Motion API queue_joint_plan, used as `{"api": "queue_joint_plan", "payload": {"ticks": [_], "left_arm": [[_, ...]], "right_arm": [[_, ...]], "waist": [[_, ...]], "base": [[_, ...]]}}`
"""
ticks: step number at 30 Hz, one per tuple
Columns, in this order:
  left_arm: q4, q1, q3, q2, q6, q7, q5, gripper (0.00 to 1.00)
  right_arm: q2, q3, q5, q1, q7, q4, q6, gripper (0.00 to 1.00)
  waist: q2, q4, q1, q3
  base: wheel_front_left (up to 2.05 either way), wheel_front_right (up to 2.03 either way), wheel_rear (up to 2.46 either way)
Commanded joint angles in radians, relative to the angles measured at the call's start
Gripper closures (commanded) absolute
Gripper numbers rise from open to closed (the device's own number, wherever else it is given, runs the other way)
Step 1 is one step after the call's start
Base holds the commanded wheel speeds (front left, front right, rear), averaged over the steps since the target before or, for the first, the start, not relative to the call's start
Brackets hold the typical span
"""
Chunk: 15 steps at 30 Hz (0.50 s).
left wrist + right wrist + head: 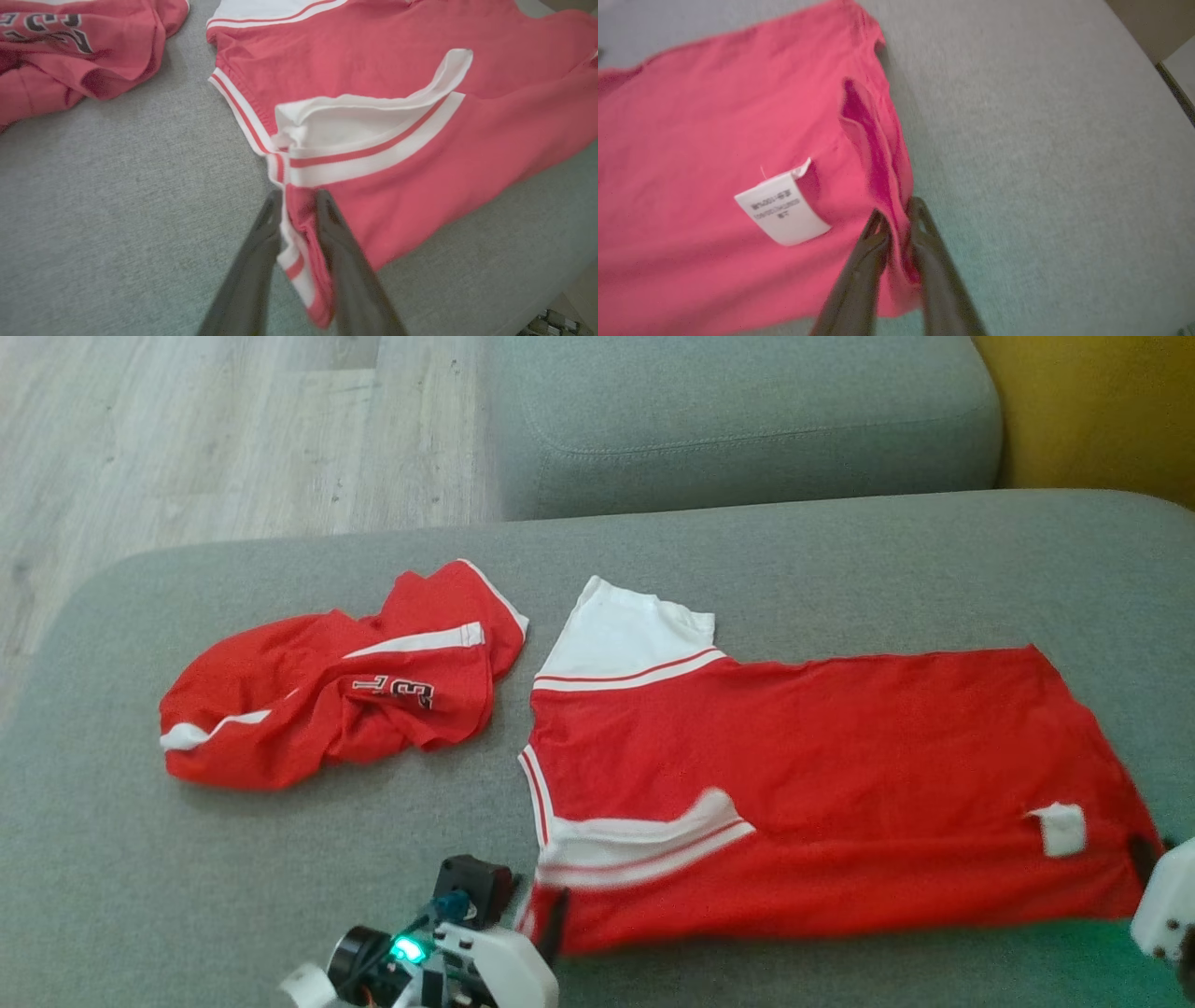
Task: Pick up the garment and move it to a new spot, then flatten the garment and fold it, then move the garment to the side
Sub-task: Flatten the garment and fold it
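A red garment (822, 775) with white, red-striped trim lies spread nearly flat on the grey cushion (840, 551). My left gripper (551, 919) is at its near left corner, by the collar. In the left wrist view, the left gripper (300, 198) has its fingers parted, and the white trim edge of the garment (420, 140) runs loosely between them. My right gripper (1144, 859) is at the near right hem corner. In the right wrist view, the right gripper (896, 214) has narrowly parted fingers, with a raised fold of the garment (714, 140) between them. A white care label (782, 212) lies just left of that fold.
A second red garment (345, 681) with a printed number lies crumpled on the cushion's left part, also seen as the crumpled garment (70, 46) from the left wrist. A grey sofa block (747, 420) stands behind. Wood floor (187, 429) is at far left, and a yellow surface (1102, 401) at top right.
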Motion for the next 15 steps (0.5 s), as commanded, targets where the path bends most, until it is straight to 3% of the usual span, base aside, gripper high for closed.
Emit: {"api": "queue_joint_plan", "payload": {"ticks": [1, 6, 11, 15], "left_arm": [[-0.029, -0.036, 0.034, 0.013, 0.01, -0.006, -0.001, 0.0], [-0.035, -0.04, 0.052, 0.003, 0.028, -0.064, 0.008, 0.0], [-0.067, -0.063, 0.127, -0.029, 0.053, -0.273, 0.026, 0.0], [-0.084, -0.087, 0.171, -0.051, 0.034, -0.432, 0.03, 0.0]], "right_arm": [[-0.009, -0.019, -0.007, -0.036, -0.04, -0.059, -0.001, 0.0], [0.102, -0.11, 0.032, -0.083, -0.202, -0.153, -0.001, 0.0], [0.147, -0.048, 0.094, -0.081, -0.412, -0.255, -0.001, 0.0], [0.165, 0.013, 0.098, -0.05, -0.558, -0.288, -0.001, 0.0]], "waist": [[0.0, 0.001, 0.0, 0.003], [0.0, -0.002, 0.0, 0.014], [0.0, -0.011, 0.0, 0.031], [0.0, -0.025, 0.0, 0.053]], "base": [[0.0, 0.0, 0.0], [0.0, 0.0, 0.0], [0.0, 0.0, 0.0], [0.0, 0.0, 0.0]]}}
